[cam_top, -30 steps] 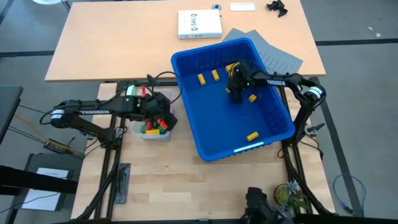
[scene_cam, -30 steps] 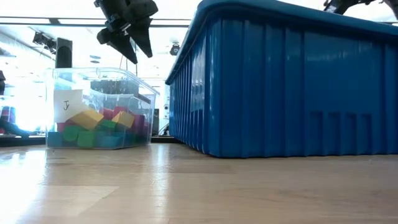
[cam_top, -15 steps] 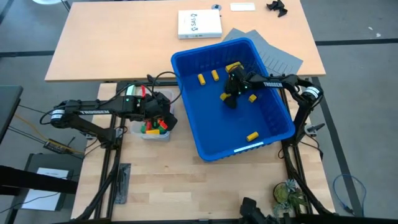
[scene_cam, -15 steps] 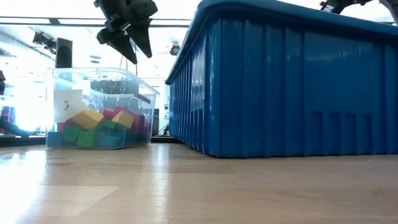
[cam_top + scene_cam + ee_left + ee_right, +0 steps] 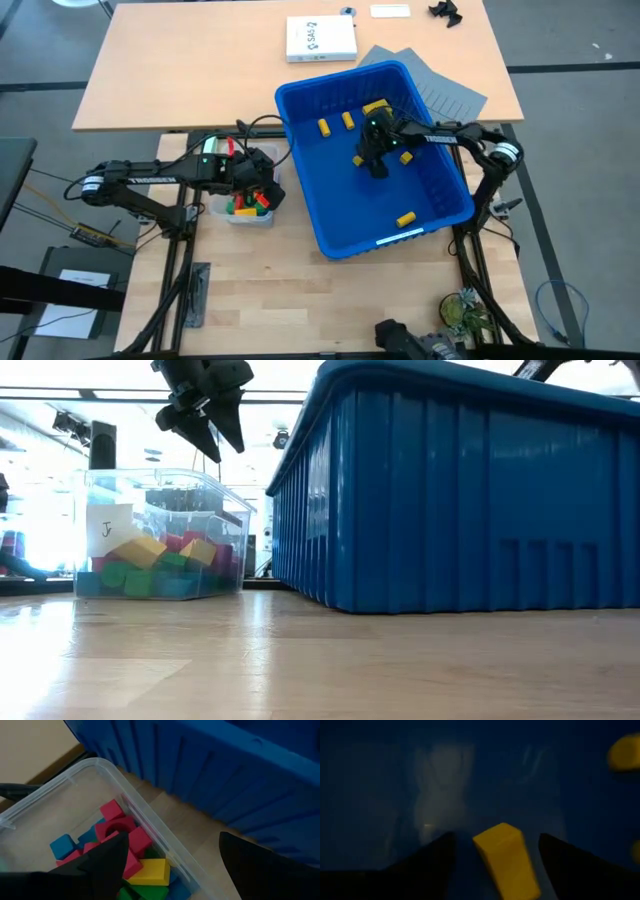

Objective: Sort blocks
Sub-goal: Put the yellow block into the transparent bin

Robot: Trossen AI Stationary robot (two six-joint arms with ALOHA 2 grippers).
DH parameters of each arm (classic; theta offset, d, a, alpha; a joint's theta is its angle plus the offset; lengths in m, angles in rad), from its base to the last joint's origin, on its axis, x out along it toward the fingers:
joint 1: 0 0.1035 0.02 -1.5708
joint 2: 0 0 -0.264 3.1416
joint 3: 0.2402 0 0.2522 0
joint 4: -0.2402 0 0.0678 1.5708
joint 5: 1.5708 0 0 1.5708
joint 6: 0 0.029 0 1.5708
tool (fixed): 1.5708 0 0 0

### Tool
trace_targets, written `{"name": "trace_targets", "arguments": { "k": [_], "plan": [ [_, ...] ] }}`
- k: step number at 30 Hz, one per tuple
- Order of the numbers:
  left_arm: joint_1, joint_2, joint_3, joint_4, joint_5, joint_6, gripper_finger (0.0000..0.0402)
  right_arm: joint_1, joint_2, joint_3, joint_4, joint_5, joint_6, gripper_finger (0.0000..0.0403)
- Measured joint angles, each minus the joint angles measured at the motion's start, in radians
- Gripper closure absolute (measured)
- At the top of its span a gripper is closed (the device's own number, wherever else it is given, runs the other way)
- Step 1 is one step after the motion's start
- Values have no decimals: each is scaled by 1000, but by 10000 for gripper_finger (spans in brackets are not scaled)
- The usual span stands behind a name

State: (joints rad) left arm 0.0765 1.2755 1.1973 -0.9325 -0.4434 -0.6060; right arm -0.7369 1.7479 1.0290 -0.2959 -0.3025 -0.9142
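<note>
Right gripper (image 5: pixel 372 162) is down inside the blue bin (image 5: pixel 330 215), and my wrist camera shows its fingers (image 5: pixel 425 860) spread wide with a yellow block (image 5: pixel 506 857) lying between them, not yet pinched. That block is a plain, smooth-faced oblong of bright yellow, tilted a little; whether the pads already touch it I cannot tell, the picture is too dim. From above I see more yellow blocks scattered around the tool on the bin floor: three (image 5: pixel 335 123) beyond it toward the far wall, one (image 5: pixel 405 158) just beside it, another (image 5: pixel 405 218) well apart near the front wall. My right arm reaches in over the bin's rim from its side, forearm nearly level, wrist bent down.

Left gripper (image 5: pixel 205 422) hangs above the clear tub (image 5: pixel 160 535), fingers apart and holding nothing. Directly below it the tub holds a jumble of red, blue, green and yellow blocks (image 5: pixel 122 852). That arm stretches out low, parked over the tub beside the bin's outer wall.
</note>
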Motion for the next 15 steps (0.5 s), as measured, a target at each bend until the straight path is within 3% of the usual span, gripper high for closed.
{"name": "trace_targets", "arguments": {
  "k": [7,15],
  "plan": [
    [0,0,0,1,0,0,83,-35,123,6,21,-97,38,150],
    [0,0,0,1,0,0,83,-43,120,3,21,-129,120,222]
  ]
}}
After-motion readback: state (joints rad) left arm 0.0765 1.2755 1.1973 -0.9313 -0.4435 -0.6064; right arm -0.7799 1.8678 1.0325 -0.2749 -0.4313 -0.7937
